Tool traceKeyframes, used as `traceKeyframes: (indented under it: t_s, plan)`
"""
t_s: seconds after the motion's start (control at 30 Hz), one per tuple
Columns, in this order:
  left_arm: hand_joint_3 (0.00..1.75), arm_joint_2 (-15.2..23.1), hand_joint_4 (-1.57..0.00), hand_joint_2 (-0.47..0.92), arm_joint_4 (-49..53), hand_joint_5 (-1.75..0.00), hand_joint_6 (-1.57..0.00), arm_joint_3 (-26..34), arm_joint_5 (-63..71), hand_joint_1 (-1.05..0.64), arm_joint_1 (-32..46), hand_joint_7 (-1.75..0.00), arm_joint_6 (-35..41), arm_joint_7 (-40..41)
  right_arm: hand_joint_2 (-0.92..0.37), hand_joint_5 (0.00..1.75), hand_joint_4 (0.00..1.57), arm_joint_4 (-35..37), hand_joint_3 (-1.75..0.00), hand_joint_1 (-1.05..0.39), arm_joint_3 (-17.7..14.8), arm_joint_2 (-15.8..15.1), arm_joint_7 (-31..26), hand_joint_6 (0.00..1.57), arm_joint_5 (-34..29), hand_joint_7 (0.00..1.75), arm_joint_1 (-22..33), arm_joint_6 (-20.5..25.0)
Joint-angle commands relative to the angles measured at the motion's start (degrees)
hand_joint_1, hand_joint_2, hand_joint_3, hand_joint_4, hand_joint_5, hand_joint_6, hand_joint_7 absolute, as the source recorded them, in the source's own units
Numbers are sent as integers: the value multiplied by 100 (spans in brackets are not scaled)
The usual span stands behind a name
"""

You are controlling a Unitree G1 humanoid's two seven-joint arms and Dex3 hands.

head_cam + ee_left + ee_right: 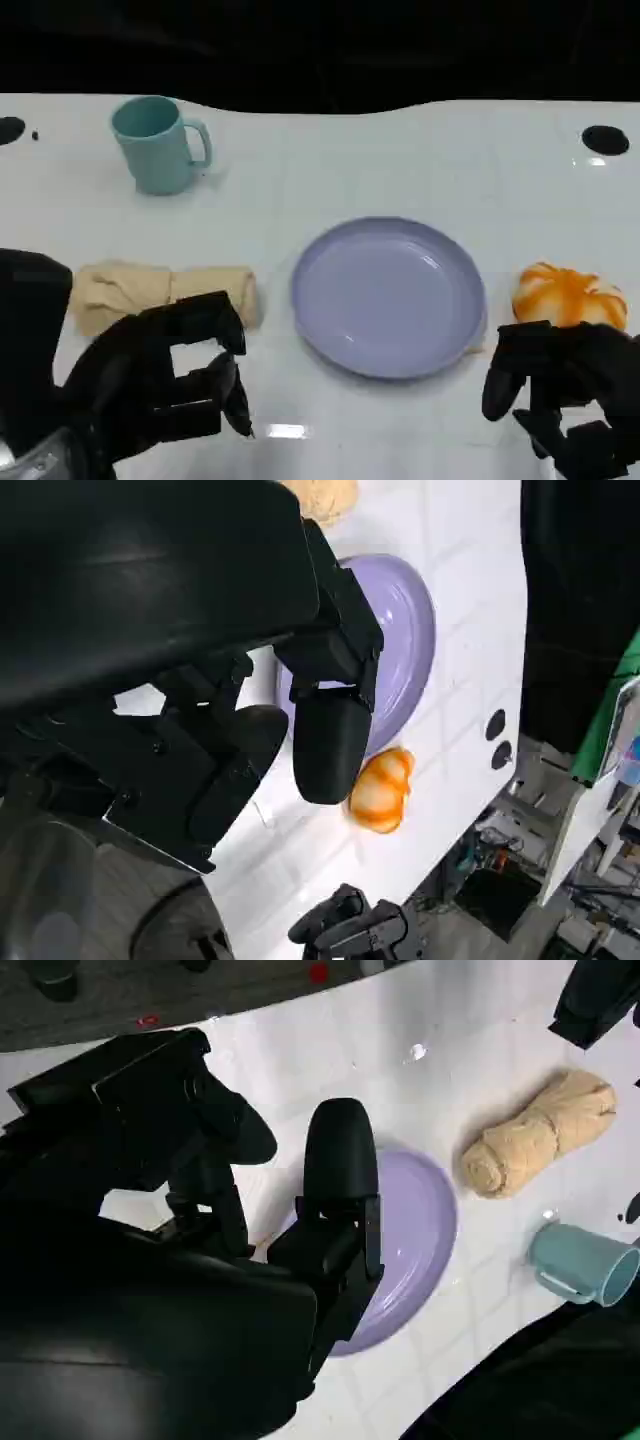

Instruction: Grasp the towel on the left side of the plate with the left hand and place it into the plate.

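The reach is in hand: the left hand point(165, 375) hovers with fingers closed and empty, just near of the towel point(165, 290), which lies rolled on the table left of the plate point(388, 296). Next it must open, descend and close around the roll (judged). The right hand point(565, 385), holding nothing, sits right of the plate beside an orange bun point(568, 295); a cup point(155, 143) stands far-left of the plate. Nothing blocks the path.

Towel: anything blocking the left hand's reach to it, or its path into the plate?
Nothing visible. The left hand hangs closed just in front of the rolled towel, with only bare table between towel and plate. The cup and the orange bun sit clear of that path.
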Motion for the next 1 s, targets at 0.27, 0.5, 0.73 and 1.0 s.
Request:
traceKeyframes:
  t_s: [0.27,0.5,0.73,1.0]
  plan:
    - [143,137,-84,51,28,-175,-73,10,47,-8,-42,-174,-61,0,-58,169,71,-23,-107,4,-17,9,-33,68,-5,145,-52,74]
    - [143,154,-85,50,50,-175,-73,-10,63,-7,-39,-174,-108,-28,-58,169,71,-14,-107,4,-30,41,-30,68,21,145,-59,95]
    - [143,135,-85,50,-70,-175,-73,-32,108,-7,-41,-174,7,141,-57,166,70,-64,-108,4,14,24,-50,68,-46,145,-74,176]
    - [137,140,-81,51,-18,-175,-73,-44,199,-7,22,-166,-326,53,-57,166,71,-62,-108,4,39,27,-74,68,-46,144,-86,180]
